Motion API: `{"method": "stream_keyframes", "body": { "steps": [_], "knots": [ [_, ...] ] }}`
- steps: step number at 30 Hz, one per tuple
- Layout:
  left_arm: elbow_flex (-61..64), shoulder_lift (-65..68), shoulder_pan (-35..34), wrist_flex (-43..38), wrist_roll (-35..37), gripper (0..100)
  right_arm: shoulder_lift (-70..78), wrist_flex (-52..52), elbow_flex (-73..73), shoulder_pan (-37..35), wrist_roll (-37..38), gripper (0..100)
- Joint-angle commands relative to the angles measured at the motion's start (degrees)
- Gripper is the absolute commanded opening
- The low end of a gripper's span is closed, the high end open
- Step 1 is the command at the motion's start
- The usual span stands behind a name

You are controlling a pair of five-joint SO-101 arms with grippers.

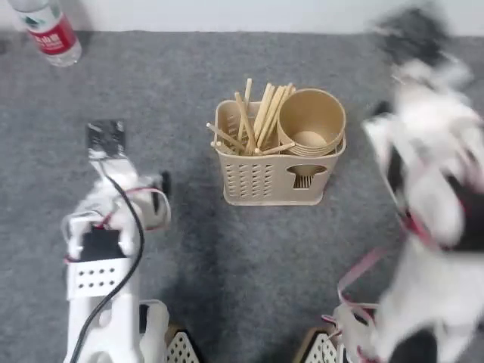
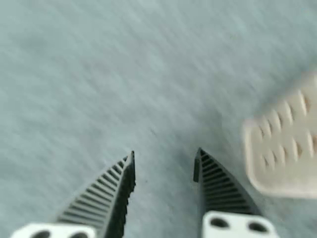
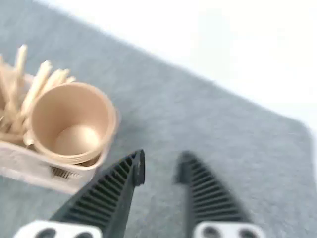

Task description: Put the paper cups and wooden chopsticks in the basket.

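Observation:
A beige slotted basket [image 1: 266, 178] stands mid-table. Its left compartment holds several wooden chopsticks [image 1: 257, 117], and the right one holds stacked paper cups [image 1: 311, 121]. In the right wrist view the cups [image 3: 69, 124], chopsticks [image 3: 34, 82] and basket [image 3: 29, 166] lie beyond my right gripper [image 3: 161, 168], which is open and empty over the carpet. My left gripper [image 2: 163, 166] is open too, with nothing between its fingers, and a corner of the basket [image 2: 285, 148] shows off to one side. From above, the left arm [image 1: 113, 219] sits left of the basket, the right arm [image 1: 431, 189] to its right.
Grey carpet [image 1: 227, 280] covers the table. A plastic water bottle [image 1: 47, 30] with a red label lies at the far left corner. A white wall edge runs along the back.

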Motion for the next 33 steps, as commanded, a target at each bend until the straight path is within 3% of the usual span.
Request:
{"method": "stream_keyframes", "body": {
  "steps": [1, 5, 7, 12, 16, 20, 23, 28, 33],
  "knots": [
    [-12.7, -0.53, -3.6, 4.4, -7.21, 21, -11.38, 1.98, 9.76, 6.2, -5.01, 3.9],
    [-22.81, -0.53, -7.12, 14.86, -6.59, 21, -22.2, 1.36, 28.92, 7.69, -6.77, 0.9],
    [-27.82, -0.53, -7.74, 19.25, -2.99, 21, -25.54, 0.48, 39.03, 6.81, -6.95, 1.1],
    [-30.73, -0.09, -1.58, 22.86, 1.49, 21, -29.85, -12.79, 58.9, 6.46, -6.95, 1.6],
    [-28.0, -0.97, 1.67, 17.49, 1.93, 21, -33.71, -17.1, 62.77, 0.57, -8.35, 2.0],
    [-31.25, -13.45, 1.58, 27.34, 5.45, 21, -41.45, -15.16, 61.27, -1.8, -18.9, 9.5],
    [-25.71, -26.37, 1.76, 26.37, 7.03, 21, -49.01, -15.96, 61.45, -1.98, -22.77, 13.8],
    [-1.71, -47.47, 1.49, 21.27, 4.13, 30, -60.0, -17.63, 71.56, -4.35, -22.68, 14.0],
    [9.27, -45.89, -0.18, 20.13, 5.01, 32, -72.48, -22.46, 91.78, -4.09, -22.68, 14.0]
  ]
}}
